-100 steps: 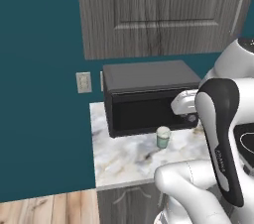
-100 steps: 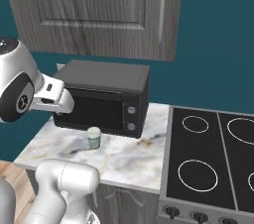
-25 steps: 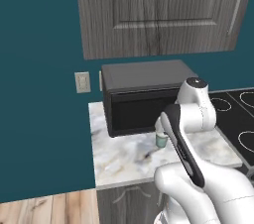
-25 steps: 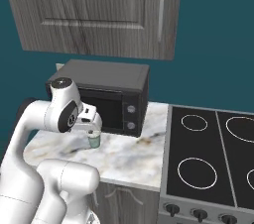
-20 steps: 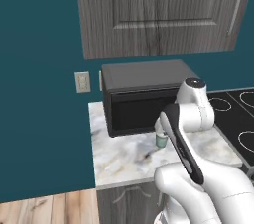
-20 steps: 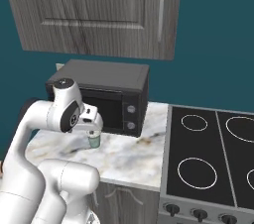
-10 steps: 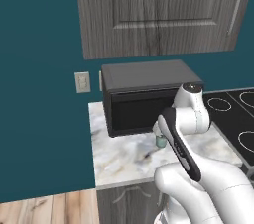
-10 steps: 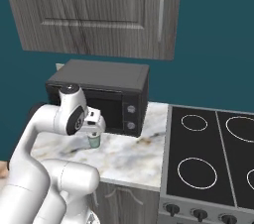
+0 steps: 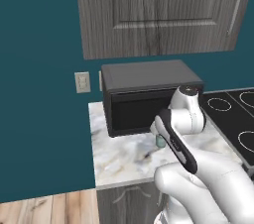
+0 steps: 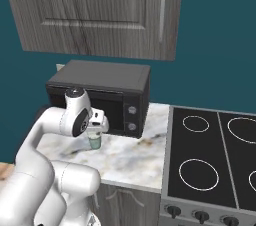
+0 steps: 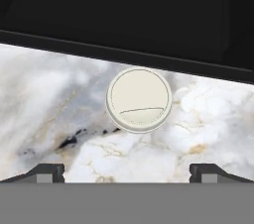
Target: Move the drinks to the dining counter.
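Plainly, the thing under the arm was a small cup [image 11: 139,100] with a pale round lid, not a bottle. It stood upright on the marble worktop [image 11: 49,94], just in front of the black microwave [image 10: 100,90], with the stove [image 10: 210,155] well off to one side. The gripper [image 11: 127,171] hung straight above it, looking down on the lid. Its two fingers were spread wide, wider than the lid, and held nothing.

From where I stood, the step in hand looked like a descent onto the cup for a grasp. The lid sat a little off the midline between the fingers, to the right in the hand view. To do it well, I judged the hand should first shift until the cup lay evenly between the fingers. It should then drop straight down until they stood beside the cup's wall, below the lid, and only then close. The microwave door was close behind, so the descent had little room on that side. A tilted or hasty close could tip the cup. Carrying anything to the dining counter would, I supposed, need the base to drive.
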